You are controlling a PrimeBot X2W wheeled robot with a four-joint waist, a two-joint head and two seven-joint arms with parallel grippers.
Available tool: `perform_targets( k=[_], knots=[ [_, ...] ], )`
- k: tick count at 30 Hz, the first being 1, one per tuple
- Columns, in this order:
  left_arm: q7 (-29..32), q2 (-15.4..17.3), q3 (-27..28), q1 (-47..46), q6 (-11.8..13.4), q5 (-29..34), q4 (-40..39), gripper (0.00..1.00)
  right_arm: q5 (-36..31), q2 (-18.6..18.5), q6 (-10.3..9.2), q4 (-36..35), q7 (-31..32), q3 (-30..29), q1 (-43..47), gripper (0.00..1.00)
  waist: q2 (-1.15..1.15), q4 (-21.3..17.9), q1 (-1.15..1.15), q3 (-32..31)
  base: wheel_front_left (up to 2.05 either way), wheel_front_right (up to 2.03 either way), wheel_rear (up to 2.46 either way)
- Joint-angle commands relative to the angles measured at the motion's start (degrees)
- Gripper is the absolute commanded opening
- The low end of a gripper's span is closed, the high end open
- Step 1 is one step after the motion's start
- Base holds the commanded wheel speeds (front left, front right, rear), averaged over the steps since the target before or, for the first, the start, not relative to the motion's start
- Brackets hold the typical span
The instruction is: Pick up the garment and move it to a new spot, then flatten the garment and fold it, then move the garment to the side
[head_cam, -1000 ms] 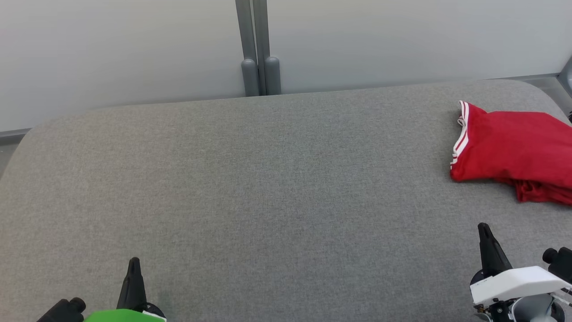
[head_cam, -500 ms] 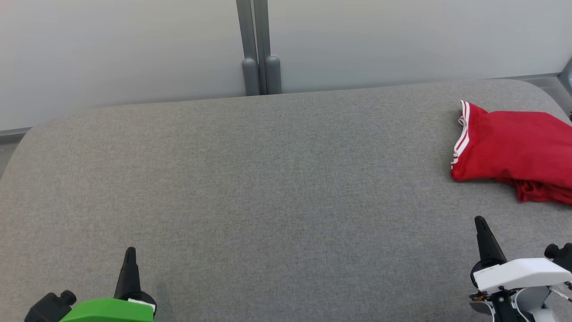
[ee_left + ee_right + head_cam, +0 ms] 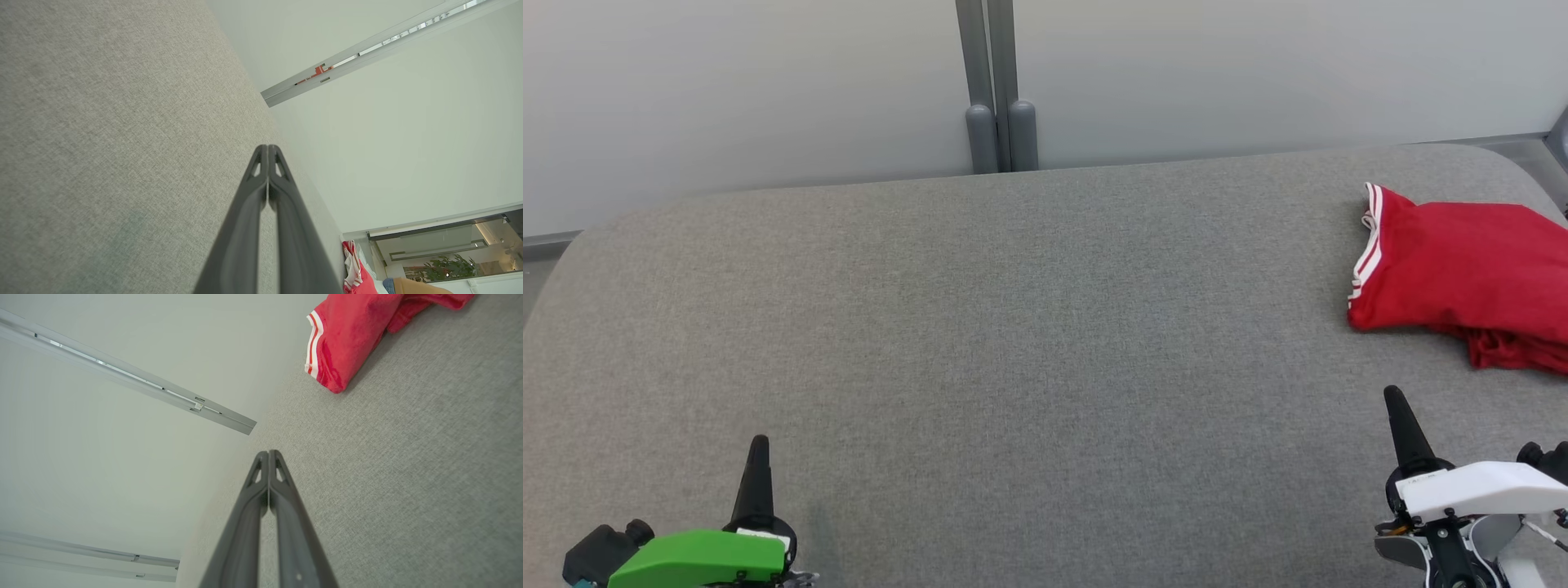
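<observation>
Head view is showing my left gripper [image 3: 758,445] and right gripper [image 3: 1393,398] both pressed fully shut, holding nothing, while the red striped garment [image 3: 1462,269] is lying ahead and rightward of my right fingers [image 3: 1406,437], beside the gray padded table's [image 3: 1013,327] edge; reaching in shut, I am risking shoving it off.

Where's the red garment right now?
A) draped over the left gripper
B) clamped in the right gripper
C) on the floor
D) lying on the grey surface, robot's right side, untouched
D: the red garment lies on the grey surface toward its right end, with the right gripper shut and clear of it.
</observation>
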Motion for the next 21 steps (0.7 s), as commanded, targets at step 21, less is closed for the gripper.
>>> perform_targets(
  k=[21],
  knots=[
    [3.2,0.3,2.0,-4.3,-2.0,-11.4,0.9,0.00,12.9,0.7,0.00,0.1,3.2,-0.8,-2.9,0.00,0.00,0.2,0.00,0.1,0.00,0.00,0.00]
  ],
)
